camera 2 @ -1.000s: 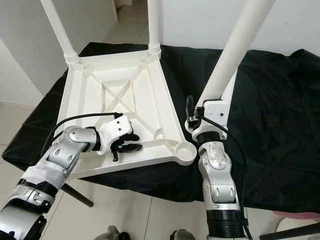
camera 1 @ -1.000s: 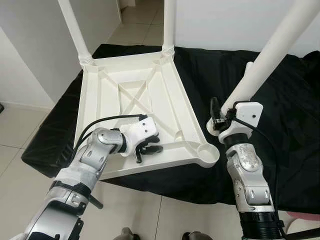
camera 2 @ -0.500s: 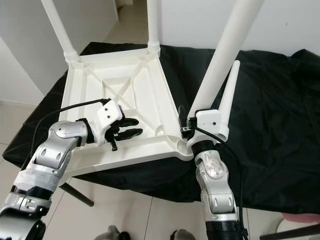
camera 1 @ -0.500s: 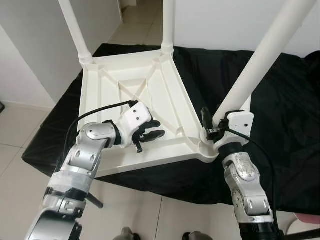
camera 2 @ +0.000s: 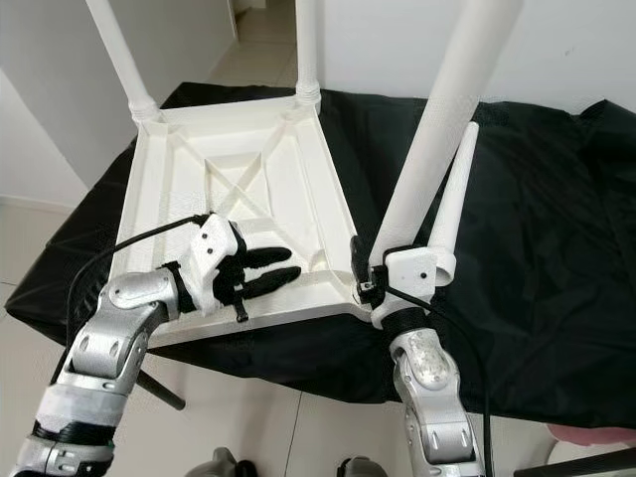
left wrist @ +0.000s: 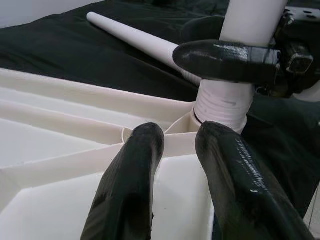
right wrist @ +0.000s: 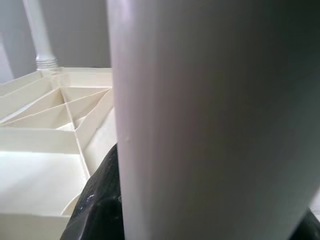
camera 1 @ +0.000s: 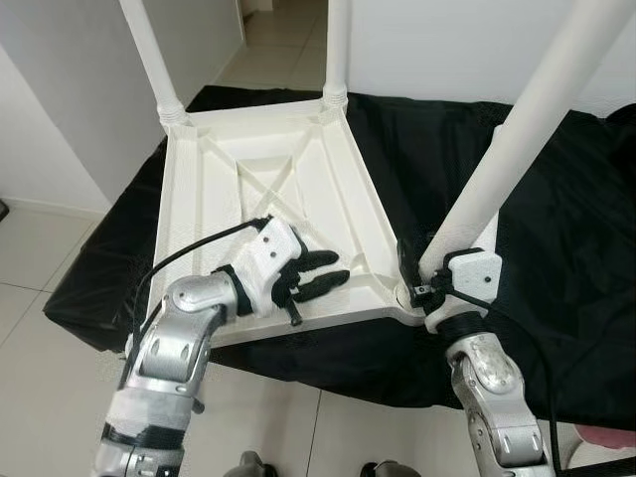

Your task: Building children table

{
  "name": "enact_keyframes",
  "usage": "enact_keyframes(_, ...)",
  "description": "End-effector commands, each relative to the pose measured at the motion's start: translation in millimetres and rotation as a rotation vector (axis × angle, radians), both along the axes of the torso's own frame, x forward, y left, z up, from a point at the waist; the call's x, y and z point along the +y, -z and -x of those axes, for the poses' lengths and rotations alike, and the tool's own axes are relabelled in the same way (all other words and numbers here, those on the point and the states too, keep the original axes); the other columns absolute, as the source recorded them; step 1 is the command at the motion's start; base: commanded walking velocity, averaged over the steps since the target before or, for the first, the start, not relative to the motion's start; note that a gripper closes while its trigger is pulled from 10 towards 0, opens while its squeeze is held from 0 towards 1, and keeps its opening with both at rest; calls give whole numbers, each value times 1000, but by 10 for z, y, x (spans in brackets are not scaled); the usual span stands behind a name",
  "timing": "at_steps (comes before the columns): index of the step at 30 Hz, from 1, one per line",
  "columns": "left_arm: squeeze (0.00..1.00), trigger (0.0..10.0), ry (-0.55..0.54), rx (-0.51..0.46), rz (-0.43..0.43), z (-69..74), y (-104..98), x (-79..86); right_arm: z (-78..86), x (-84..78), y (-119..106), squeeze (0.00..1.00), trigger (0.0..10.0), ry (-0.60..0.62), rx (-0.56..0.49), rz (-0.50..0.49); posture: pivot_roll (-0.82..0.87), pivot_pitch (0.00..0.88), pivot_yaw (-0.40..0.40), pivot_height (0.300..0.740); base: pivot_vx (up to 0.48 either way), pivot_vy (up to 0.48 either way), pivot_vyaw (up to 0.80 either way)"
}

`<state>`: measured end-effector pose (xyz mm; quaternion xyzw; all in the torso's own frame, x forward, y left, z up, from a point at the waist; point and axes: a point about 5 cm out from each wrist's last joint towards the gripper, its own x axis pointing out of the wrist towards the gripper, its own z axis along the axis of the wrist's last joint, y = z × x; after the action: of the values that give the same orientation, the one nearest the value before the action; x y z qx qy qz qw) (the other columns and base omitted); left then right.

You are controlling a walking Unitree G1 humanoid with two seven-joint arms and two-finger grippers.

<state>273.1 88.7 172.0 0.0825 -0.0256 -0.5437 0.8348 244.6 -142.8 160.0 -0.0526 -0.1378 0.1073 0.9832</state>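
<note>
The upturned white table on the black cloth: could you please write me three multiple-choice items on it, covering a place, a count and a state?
1. Where does the spare leg lie?
A. on the black cloth
B. on the floor
C. inside the tabletop

2. How many legs stand at the tabletop's corners?
A. one
B. two
C. four

3. What is the right gripper doing?
A. hanging idle
B. holding a cup
C. gripping the near leg at its socket

Key: 1 A, the tapered leg rests on the cloth beside the table; 2 B, two far legs; 3 C, its fingers clasp the leg's base.
</note>
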Motion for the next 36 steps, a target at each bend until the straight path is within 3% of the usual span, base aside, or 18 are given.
enact_keyframes(1,0,10000,-149,12,38,2,-10,-3,13,-1,115,0,10000,-22,39,39,-45,42,50,740,0,0,0)
enact_keyframes(17,0,10000,-95,88,8,86,32,-61,-39,-24,274,0,10000,-121,82,165,-41,32,50,740,0,0,0)
enact_keyframes(24,0,10000,-115,130,-1,65,10,-47,-75,-37,344,0,10000,-159,142,122,-39,38,52,740,0,0,0)
enact_keyframes(27,0,10000,-115,136,3,73,-10,-43,-109,-12,373,0,10000,-172,206,43,-34,47,51,740,0,0,0)
enact_keyframes(36,0,10000,-127,137,4,66,-27,-42,-155,-43,398,0,10000,-148,256,11,-37,56,52,740,0,0,0)
